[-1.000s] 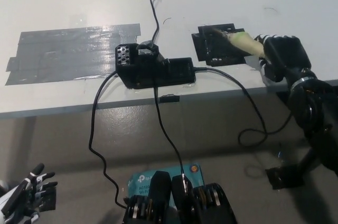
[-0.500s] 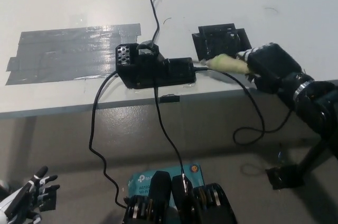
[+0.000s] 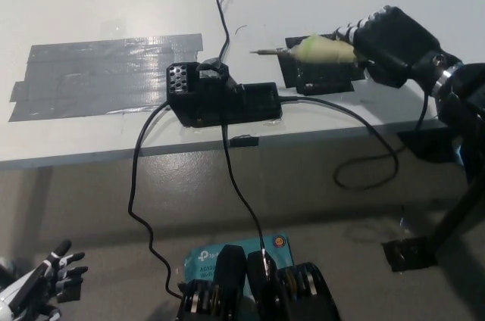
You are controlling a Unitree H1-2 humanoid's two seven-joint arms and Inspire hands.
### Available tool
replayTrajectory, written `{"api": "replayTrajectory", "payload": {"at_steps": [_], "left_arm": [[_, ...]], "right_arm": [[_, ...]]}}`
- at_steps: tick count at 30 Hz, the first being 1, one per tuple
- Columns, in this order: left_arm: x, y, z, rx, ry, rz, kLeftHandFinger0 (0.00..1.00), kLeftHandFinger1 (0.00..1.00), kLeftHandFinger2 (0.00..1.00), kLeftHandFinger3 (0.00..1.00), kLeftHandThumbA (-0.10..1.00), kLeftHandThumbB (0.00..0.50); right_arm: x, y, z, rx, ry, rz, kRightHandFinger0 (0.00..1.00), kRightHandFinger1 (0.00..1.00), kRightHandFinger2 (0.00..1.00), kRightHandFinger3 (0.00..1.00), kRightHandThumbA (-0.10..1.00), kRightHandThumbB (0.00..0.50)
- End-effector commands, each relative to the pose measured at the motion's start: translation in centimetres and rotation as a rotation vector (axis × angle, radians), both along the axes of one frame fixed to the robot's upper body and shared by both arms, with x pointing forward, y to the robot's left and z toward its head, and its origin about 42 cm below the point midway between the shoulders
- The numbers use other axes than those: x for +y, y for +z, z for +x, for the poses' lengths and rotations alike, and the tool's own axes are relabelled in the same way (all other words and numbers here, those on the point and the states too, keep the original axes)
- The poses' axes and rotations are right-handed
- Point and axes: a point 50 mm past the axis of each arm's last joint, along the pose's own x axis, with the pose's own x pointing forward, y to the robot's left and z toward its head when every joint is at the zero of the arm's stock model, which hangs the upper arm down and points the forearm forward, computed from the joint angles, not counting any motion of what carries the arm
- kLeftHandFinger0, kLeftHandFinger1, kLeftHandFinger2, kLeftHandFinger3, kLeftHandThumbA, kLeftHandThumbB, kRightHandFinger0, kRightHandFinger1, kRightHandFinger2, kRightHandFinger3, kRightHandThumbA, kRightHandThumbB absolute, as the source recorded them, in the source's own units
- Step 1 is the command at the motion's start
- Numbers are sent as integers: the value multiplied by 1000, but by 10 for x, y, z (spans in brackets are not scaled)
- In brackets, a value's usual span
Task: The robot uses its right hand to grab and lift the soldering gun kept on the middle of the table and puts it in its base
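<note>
My black right hand (image 3: 386, 41) is shut on the soldering gun (image 3: 314, 51), whose pale yellow-green grip and thin metal tip point left. The gun hangs above the table (image 3: 114, 3), over a black pad (image 3: 318, 79), with its tip behind the right part of the black base (image 3: 220, 98). The base sits near the table's front edge and has a perforated holder at its left end. The gun's black cord (image 3: 364, 132) loops off the table edge. My white left hand (image 3: 34, 287) rests low at the lower left, fingers apart, holding nothing.
A wide patch of grey tape (image 3: 98, 75) covers the table left of the base. Black cables (image 3: 140, 185) drop from the base to a teal box (image 3: 235, 249) on the floor. A thin wire (image 3: 221, 18) runs back from the base.
My right hand has lifted the soldering gun off the table and swung its tip up and leftward toward the base. The left hand has barely moved.
</note>
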Motion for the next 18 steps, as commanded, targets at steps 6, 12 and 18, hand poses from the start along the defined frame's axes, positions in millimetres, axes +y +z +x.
{"api": "replayTrajectory", "payload": {"at_steps": [6, 12, 18], "left_arm": [[4, 6, 1, -20, -11, 19, 942, 980, 1000, 1000, 1000, 306], [1, 5, 4, -18, -23, 20, 922, 960, 984, 1000, 1000, 315], [-1, 4, 5, -24, -26, 15, 917, 961, 987, 1000, 1000, 302]], "right_arm": [[8, 51, 7, -136, -50, 57, 0, 91, 438, 211, -100, 55], [11, 51, 2, -113, -15, 75, 0, 100, 474, 229, -100, 78], [24, 51, 1, -96, 3, 36, 0, 98, 495, 281, -100, 19]]}}
